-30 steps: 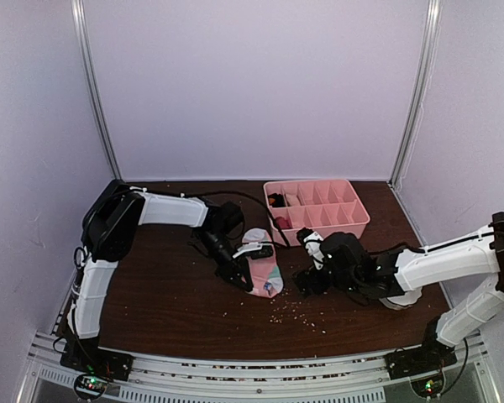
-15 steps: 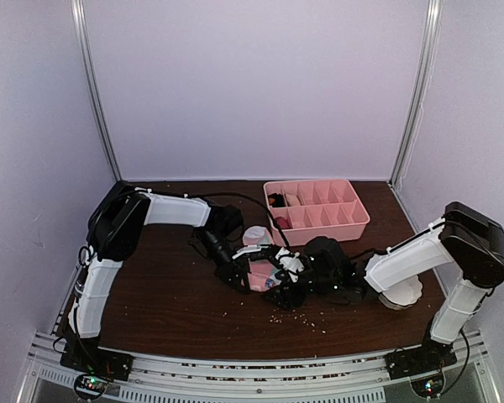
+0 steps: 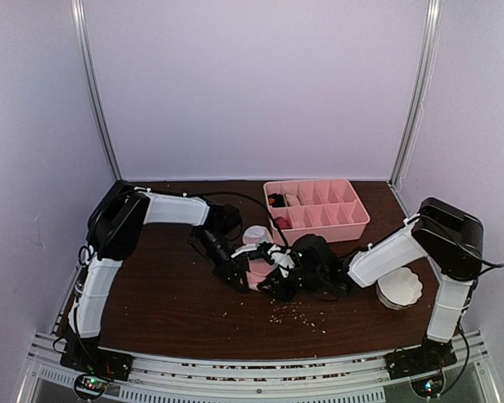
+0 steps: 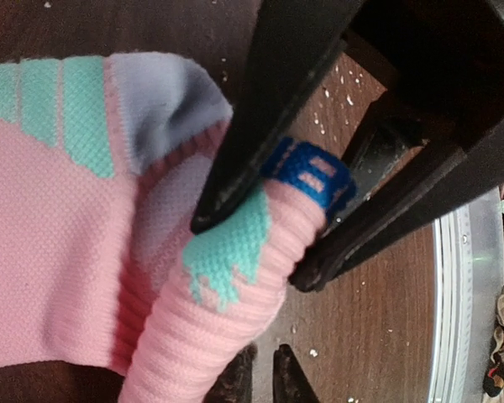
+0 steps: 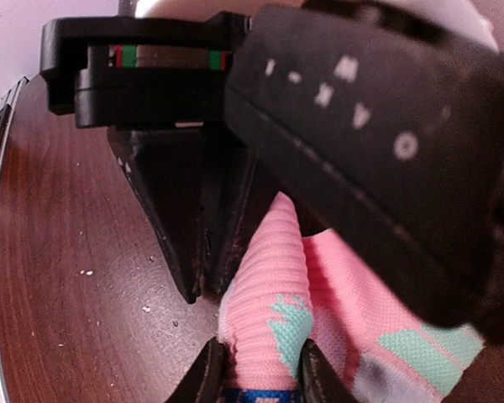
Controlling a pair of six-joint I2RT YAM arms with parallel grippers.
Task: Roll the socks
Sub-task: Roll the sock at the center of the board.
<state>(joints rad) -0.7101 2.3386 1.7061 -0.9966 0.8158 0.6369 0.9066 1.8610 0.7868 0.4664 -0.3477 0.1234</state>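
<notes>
Middle of the table [image 3: 168,302]: both my grippers crowd the pink sock [image 3: 258,270], whose ribbed cuff [image 5: 265,277] is folded over in what I take for the start of a roll. My right gripper [image 5: 262,374] has that cuff pinched between its fingertips [image 5: 208,369], right at the blue label [image 4: 311,172]. My left gripper [image 5: 202,290] stands nearly closed, its fingers [image 5: 189,252] pointing down against the sock's edge just beside the fold. Whether any fabric sits between them I cannot tell. The biggest risk, as I judge it, is my own hardware: the grippers nearly touch, so turning the right one could knock the left. Next, the soft knit could drag whole across the wood instead of rolling if the left loses its press. Smallest, the pinch sits close to the cuff's end and could slip off. Room is widest at lower left of the overhead view. The pink tray [image 3: 336,228], with what may be the beige sock [image 3: 284,200] in its left-hand compartments, closes the upper right. A white fluted cup [image 3: 400,288] sits under my right arm [image 3: 382,256], and crumbs [image 3: 296,316] dot the near strip.
</notes>
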